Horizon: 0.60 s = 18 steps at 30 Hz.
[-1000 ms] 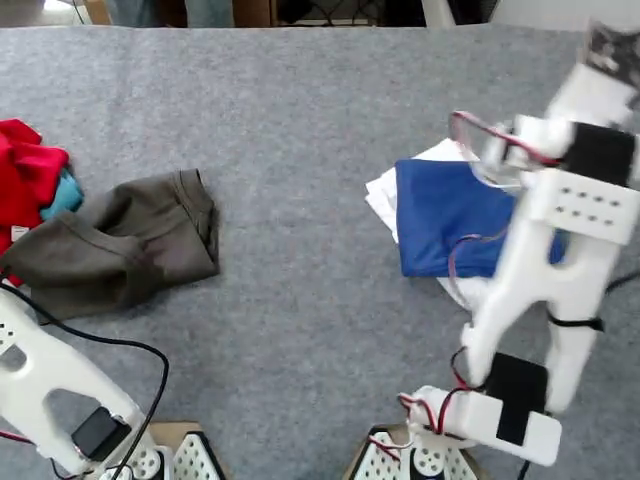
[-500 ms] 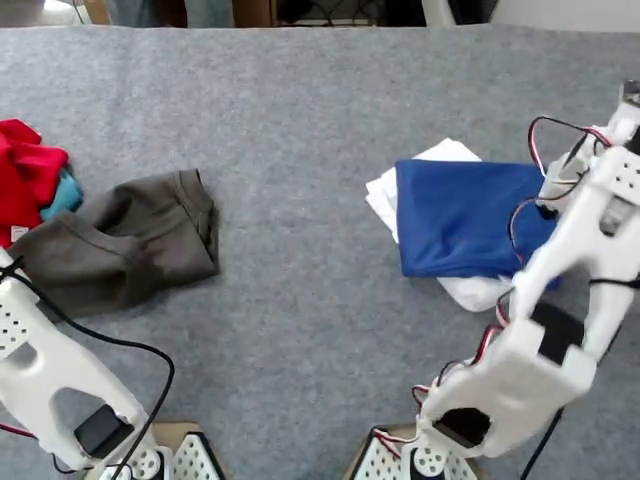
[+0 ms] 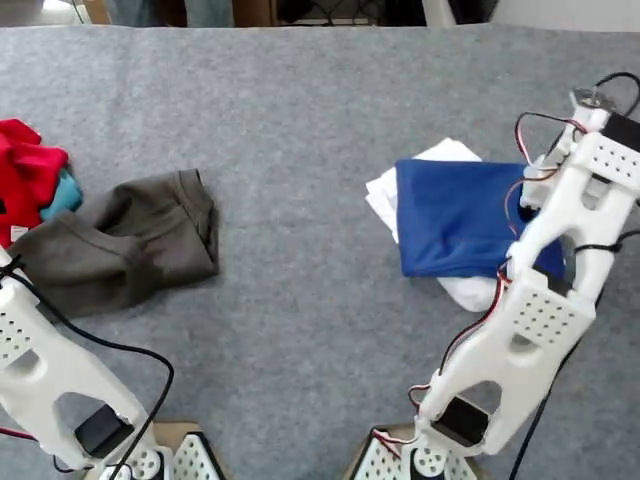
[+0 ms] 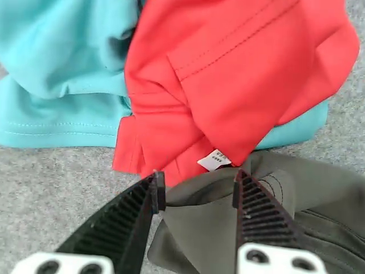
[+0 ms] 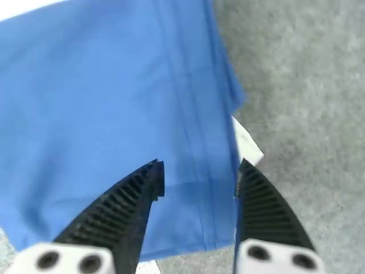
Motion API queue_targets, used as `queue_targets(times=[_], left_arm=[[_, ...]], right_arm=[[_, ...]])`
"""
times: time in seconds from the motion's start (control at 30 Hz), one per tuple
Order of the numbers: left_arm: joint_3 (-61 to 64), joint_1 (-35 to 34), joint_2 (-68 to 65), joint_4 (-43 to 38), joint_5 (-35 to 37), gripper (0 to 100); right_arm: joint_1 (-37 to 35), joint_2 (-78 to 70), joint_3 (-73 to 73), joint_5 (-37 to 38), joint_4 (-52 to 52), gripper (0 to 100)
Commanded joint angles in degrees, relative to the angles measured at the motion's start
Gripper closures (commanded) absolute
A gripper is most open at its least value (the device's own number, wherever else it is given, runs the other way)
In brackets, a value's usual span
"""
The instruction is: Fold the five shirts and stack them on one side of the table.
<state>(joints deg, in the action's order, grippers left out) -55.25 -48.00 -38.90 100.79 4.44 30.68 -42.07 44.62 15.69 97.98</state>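
Note:
A folded blue shirt [image 3: 455,218] lies on a white shirt [image 3: 385,190] at the right of the table. My right gripper [image 5: 199,174] hangs open just over the blue shirt [image 5: 114,103] near its edge, where a corner of the white shirt [image 5: 246,144] peeks out. At the far left, a crumpled olive shirt [image 3: 120,245] lies beside a red shirt [image 3: 25,170] and a teal shirt [image 3: 65,195]. My left gripper [image 4: 197,191] is open above the olive shirt [image 4: 228,228], close to the red shirt [image 4: 228,74], which lies over the teal shirt [image 4: 63,74].
Grey cloth covers the table [image 3: 300,130]. My right arm [image 3: 560,240] stands over the blue shirt's right edge. My left arm [image 3: 40,370] rises at the front left corner, trailing a black cable [image 3: 120,345]. The arm bases sit at the front edge.
My right arm has swung from over the blue shirt towards its right edge and folded lower. My left arm has shifted slightly. The shirts have not moved.

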Motion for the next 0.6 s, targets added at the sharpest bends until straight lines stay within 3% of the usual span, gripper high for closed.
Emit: queue_targets(times=[0.0,0.23,0.4,0.57], left_arm=[[0.0,0.6,3.7,0.1,-0.1,79],[0.0,0.0,3.7,0.1,-0.1,79],[0.0,0.6,3.7,0.1,0.0,79],[0.0,0.7,3.7,0.1,0.0,79]], right_arm=[[-0.7,-2.7,2.9,0.4,-0.8,79.7],[3.6,-9.5,4.7,0.0,-6.5,78.3],[3.6,-8.8,11.6,0.5,-0.2,59.7],[1.8,-9.2,16.0,2.4,3.0,56.8]])
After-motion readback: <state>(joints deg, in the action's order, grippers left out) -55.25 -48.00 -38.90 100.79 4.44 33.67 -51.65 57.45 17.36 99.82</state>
